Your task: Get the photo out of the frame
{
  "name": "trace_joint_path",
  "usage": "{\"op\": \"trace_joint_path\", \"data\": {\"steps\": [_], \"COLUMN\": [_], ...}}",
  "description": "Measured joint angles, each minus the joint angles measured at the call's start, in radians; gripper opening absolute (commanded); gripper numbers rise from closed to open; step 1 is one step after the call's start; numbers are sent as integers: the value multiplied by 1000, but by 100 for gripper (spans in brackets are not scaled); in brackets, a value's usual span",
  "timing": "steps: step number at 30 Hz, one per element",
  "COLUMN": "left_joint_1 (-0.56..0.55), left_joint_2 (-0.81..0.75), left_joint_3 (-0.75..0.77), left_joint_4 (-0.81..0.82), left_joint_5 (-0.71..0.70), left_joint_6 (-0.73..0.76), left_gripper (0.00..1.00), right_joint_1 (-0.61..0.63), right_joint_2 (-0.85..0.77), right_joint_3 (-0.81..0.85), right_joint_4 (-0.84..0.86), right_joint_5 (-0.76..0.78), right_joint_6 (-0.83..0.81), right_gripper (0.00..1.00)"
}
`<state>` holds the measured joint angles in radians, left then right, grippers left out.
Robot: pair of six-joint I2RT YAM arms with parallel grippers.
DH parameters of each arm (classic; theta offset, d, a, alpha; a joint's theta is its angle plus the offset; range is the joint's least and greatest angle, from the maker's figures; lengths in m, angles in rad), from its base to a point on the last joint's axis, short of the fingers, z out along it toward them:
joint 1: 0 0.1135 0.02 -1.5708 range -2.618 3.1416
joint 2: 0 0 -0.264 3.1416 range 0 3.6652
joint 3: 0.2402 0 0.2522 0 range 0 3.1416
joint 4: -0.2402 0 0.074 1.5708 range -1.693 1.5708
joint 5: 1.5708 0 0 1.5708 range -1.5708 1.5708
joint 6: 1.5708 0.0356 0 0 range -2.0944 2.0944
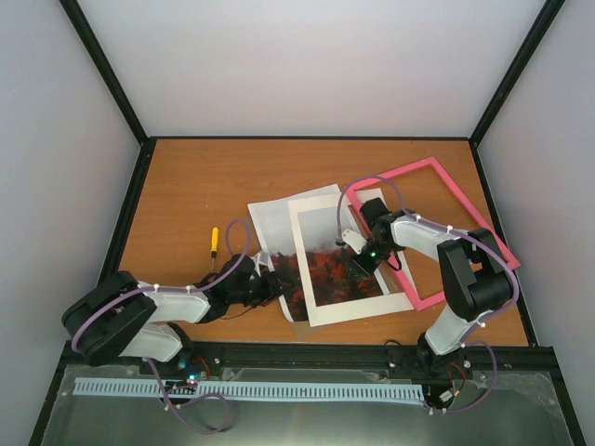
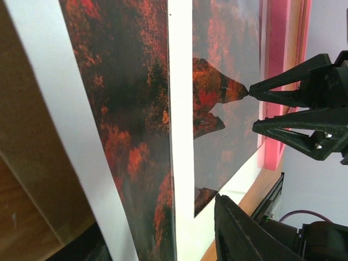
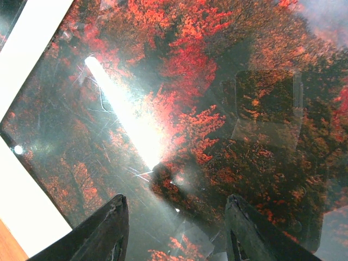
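Observation:
The pink frame (image 1: 452, 209) lies flat at the right of the table, with the edge of a white sheet showing inside it. The photo (image 1: 275, 243) lies left of it, its autumn trees showing. The white mat (image 1: 316, 311) lies over the photo's right part. My left gripper (image 1: 282, 283) is at the photo's lower left edge. In the left wrist view the photo (image 2: 125, 125) and mat strip (image 2: 180, 136) pass between its jaws (image 2: 163, 217); both fingers show, standing apart. My right gripper (image 1: 356, 249) is open, tips on the shiny picture (image 3: 185, 92) inside the mat window (image 3: 176, 204).
A yellow-handled screwdriver (image 1: 214, 242) lies left of the photo. The right gripper's fingers (image 2: 283, 89) show in the left wrist view, next to the pink frame edge (image 2: 277, 65). The black rail (image 1: 307, 351) runs along the near edge.

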<state>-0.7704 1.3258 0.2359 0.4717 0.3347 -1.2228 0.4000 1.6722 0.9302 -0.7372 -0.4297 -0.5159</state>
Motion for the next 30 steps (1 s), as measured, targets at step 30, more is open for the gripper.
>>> {"op": "trace_joint_path", "data": {"steps": [30], "left_joint_1": [64], "left_joint_2": [-559], "left_joint_3": [286], "left_joint_4": [-779], "left_joint_5": [-380], "left_joint_6": [122], "left_gripper": [1], "right_joint_1": [-191], "right_joint_2": [-207], "right_joint_3": [10], "right_joint_4": [11], "right_joint_5": [-7], "right_joint_6": [71], "right_gripper": [58]}}
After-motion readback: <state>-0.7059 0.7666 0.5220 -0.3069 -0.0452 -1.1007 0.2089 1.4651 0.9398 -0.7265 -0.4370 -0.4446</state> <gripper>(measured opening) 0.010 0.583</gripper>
